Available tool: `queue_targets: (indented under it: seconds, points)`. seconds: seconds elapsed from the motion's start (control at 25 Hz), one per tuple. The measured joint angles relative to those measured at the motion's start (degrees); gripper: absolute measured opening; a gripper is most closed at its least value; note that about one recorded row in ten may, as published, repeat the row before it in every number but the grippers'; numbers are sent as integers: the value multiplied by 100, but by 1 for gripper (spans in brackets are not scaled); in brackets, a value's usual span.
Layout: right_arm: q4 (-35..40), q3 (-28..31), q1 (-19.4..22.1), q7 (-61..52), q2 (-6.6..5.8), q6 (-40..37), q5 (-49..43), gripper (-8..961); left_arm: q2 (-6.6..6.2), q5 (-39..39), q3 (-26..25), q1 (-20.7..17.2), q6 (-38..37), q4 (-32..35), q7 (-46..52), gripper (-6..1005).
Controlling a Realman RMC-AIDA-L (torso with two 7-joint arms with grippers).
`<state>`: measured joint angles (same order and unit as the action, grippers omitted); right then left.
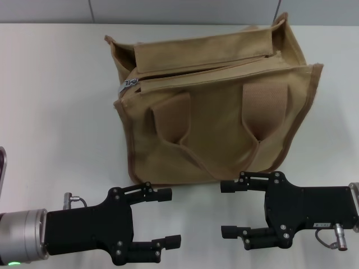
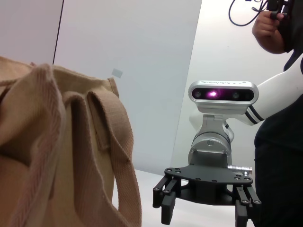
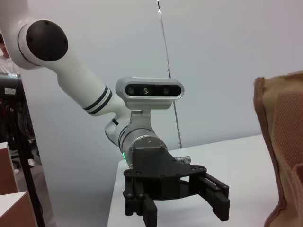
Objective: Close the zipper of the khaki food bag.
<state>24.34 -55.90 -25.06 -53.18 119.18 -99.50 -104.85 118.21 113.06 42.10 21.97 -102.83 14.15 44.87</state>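
The khaki food bag (image 1: 224, 112) stands on the white table, with two wide loop handles hanging down its near side. Its zipper (image 1: 207, 70) runs along the top panel and gapes open. The silver pull tab (image 1: 128, 85) sits at the zipper's left end. My left gripper (image 1: 165, 217) is open and empty near the table's front, below the bag's left corner. My right gripper (image 1: 228, 208) is open and empty, below the bag's right half. The left wrist view shows the bag's side (image 2: 52, 151) and the right gripper (image 2: 208, 208). The right wrist view shows the left gripper (image 3: 182, 205) and the bag's edge (image 3: 284, 151).
The white table (image 1: 56, 123) stretches out left of the bag. A grey wall edge (image 1: 168, 11) runs behind the bag. A person (image 2: 279, 94) stands behind the right arm in the left wrist view. A dark object's edge (image 1: 2, 168) shows at the far left.
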Motion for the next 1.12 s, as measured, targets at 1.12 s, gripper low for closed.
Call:
queue_targets:
  seconds: [1.12]
  points:
    - [-7, 0, -43, -27, 0, 51, 10, 758, 19, -754, -2522, -211, -1108, -137, -105, 808]
